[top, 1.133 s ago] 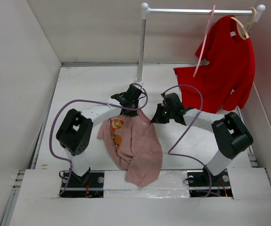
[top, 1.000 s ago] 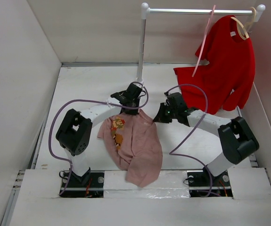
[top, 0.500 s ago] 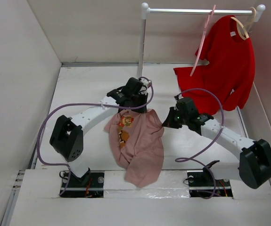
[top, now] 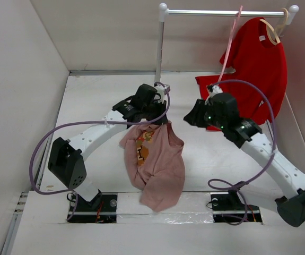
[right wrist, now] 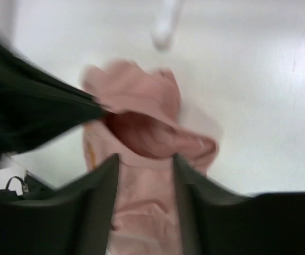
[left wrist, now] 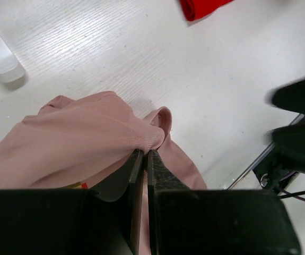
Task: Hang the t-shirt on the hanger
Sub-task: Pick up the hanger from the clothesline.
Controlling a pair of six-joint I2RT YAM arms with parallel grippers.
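Right now our left pincer [left wrist: 144, 154] is pressed together on a fold of the dusty-pink t-shirt [left wrist: 83, 138], with the cloth bunched up at the very tip of the grip. From above, we see that this hold sits at the shirt's far, gathered end. The rest of the garment trails from there toward the near edge of the table [top: 94, 95], and its lower end lies over the white ledge [top: 51, 204] there. The orange-and-brown graphic [top: 142, 147] faces up, just below the grip. Our right pincer [right wrist: 144, 159] is partly open and grips nothing. It hovers near the gathered end of the shirt, apart from the cloth, and its own view is blurred. Farther out, the thin pink hanger [top: 229, 48] hangs from the white rail [top: 216, 11] at the far side. It is just beside a red t-shirt [top: 255, 74] on a beige wooden hanger [top: 273, 29], and well apart from the pink shirt.
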